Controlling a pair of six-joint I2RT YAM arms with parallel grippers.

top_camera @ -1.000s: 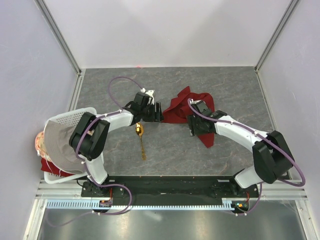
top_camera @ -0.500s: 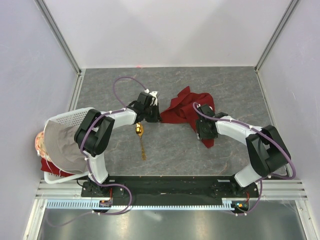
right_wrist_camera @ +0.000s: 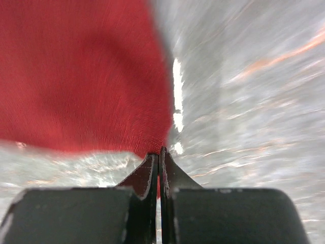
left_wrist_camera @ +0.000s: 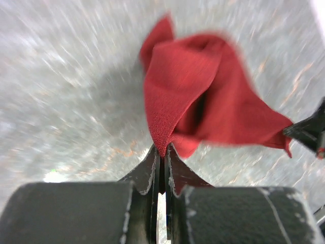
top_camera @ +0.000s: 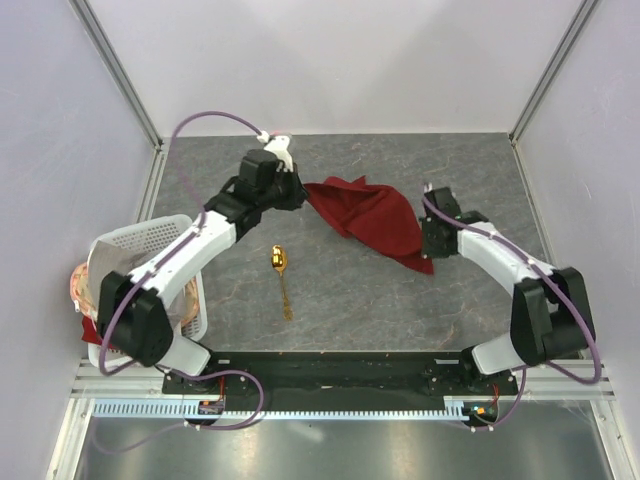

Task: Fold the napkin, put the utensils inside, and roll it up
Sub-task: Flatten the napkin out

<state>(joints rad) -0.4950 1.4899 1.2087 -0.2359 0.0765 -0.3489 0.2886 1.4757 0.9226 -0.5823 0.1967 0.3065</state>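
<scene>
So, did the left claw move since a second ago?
Yes. The left gripper, shut on the napkin, went farther from the spoon, toward the far edge of the table.

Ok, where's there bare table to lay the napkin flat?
Widest bare patch: the near table between the spoon and the right arm, this side of the napkin. Also the far strip behind the napkin. Crowded at left, by the basket and left arm.
</scene>
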